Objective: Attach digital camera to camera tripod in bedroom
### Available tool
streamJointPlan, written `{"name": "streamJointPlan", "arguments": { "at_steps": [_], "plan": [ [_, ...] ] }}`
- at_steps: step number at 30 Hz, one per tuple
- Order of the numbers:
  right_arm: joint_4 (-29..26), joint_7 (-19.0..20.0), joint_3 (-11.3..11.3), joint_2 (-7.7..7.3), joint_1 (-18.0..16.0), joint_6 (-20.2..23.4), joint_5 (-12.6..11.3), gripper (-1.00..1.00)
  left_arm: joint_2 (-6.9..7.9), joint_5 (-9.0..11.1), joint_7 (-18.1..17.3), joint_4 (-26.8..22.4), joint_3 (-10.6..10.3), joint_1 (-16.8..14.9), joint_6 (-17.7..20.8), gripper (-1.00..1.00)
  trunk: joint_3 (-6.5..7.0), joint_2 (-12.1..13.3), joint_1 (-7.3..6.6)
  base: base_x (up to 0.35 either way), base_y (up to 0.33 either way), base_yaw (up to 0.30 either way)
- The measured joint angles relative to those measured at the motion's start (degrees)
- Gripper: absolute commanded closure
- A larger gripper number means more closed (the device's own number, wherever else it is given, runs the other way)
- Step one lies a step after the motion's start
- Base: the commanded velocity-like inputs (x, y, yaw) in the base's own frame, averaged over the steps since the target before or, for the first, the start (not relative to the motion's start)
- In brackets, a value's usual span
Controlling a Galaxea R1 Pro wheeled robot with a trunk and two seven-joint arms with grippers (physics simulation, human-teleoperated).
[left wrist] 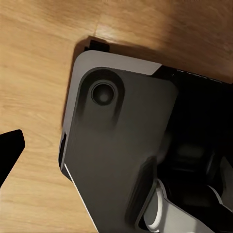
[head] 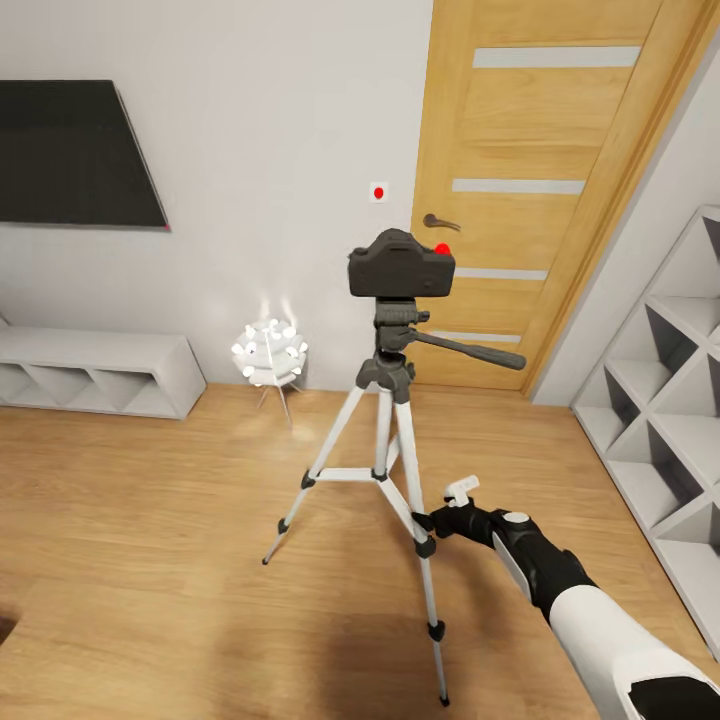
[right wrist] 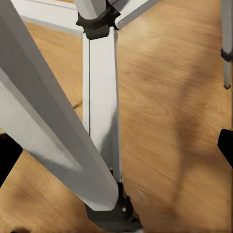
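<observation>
While seated atop the camera tripod (head: 385, 440), digital camera (head: 402, 264) at risk: right gripper (head: 432, 521), spread wide and empty, against near leg, liable to topple it.

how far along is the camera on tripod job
Mostly done by the look of it: the chunky matte-black digital camera sits on the dark grey head of the silver-legged camera tripod, and the tripod stands on the light wood plank floor. In hand: nothing; the right gripper is down by a tripod leg, jaws empty. Left: whether the mount is locked can't be seen.
</observation>
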Motion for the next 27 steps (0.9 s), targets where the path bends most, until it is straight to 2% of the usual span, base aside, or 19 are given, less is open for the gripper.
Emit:
{"name": "streamJointPlan", "arguments": {
  "at_steps": [3,9,19,27],
  "plan": [
    [0.5,1.2,0.0,-0.78,0.4,0.0,0.1,-1.0,0.0,0.0,0.0,0.0,0.0,0.0,0.0,-1.0,0.0,0.0,0.0,0.0,0.0,0.0],
    [2.2,2.7,0.0,-1.29,0.3,-0.1,0.4,-1.0,0.0,0.0,0.0,0.0,0.0,0.0,0.0,-1.0,0.0,0.0,0.0,0.0,0.0,0.0],
    [7.9,3.3,0.3,-2.92,0.2,-0.6,0.8,-1.0,-0.03,0.0,0.0,0.0,0.0,0.0,0.0,-1.0,0.0,0.0,0.0,0.0,0.0,0.0],
    [11.7,3.5,0.5,-3.35,0.2,-0.8,1.1,-1.0,-0.02,0.0,0.0,0.0,0.0,0.0,0.0,-1.0,0.0,0.0,0.0,0.0,0.0,0.0]
  ]
}}
